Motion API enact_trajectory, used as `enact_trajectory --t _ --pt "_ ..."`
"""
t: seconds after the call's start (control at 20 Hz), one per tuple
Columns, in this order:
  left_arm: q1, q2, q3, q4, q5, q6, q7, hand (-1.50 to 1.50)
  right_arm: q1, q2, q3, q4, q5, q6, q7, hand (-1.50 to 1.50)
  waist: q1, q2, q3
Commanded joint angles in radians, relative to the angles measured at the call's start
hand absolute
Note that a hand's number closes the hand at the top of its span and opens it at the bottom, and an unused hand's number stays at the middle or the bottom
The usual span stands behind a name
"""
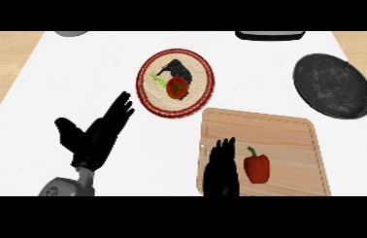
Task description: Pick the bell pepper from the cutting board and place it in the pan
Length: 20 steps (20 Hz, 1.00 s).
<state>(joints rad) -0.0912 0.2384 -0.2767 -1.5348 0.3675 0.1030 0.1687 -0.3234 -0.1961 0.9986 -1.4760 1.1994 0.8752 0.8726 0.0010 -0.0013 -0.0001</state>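
Two robot hands enter from the lower edge of the head view. The right robot hand (221,171) lies over the near left part of the cutting board (287,130), fingers straight and extended away from the robot, holding nothing. The bell pepper (257,167) (red, with a green stem pointing away from the robot) lies on the board just beside this hand, on its right; whether the fingers touch it cannot be told. The pepper occupies the near centre of the board, and the far half of the board is bare wood.

The left robot hand (93,135) shows at the left of the view over the white table (86,72), fingers straight and spread, thumb out to the left, holding nothing. A section of its grey forearm is visible at the lower left. It is well apart from the board.

Farther out, between the two hands and beyond them, a round woven plate (147,93) with a red rim sits on the table. It contains a red round item (177,89), a dark item (177,70) and a small green piece (159,80); their identity cannot be told.

At the far right, the pan (331,86) (dark, round, flat) rests on the table, beyond the right corner of the board and apart from it. Nothing is seen inside it.

Along the far edge, a grey object (70,33) at the left and a dark object (270,35) at the right are cut off by the view.
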Motion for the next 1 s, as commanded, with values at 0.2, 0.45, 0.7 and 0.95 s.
enact_trajectory --t 0.2,0.45,0.7,0.95 --pt "-0.001 -0.017 0.057 0.008 -0.031 -0.039 -0.001 0.0 0.034 -0.077 -0.058 -0.042 0.097 0.014 -0.051 -1.5 -0.001 0.001 0.0" --pt "0.043 -0.025 0.047 -0.043 -0.05 -0.068 0.028 0.0 0.01 -0.083 -0.092 0.036 0.143 -0.038 -0.127 -1.5 0.004 0.001 0.0" --pt "0.03 -0.06 0.068 -0.029 -0.064 -0.067 0.041 0.0 0.051 -0.126 -0.087 0.067 0.205 -0.134 -0.17 1.5 0.002 0.001 0.0" --pt "-0.061 -0.037 0.125 -0.001 -0.04 -0.083 0.089 0.0 -0.086 -0.13 -0.04 0.141 0.234 -0.18 -0.319 1.5 0.006 0.003 0.0"
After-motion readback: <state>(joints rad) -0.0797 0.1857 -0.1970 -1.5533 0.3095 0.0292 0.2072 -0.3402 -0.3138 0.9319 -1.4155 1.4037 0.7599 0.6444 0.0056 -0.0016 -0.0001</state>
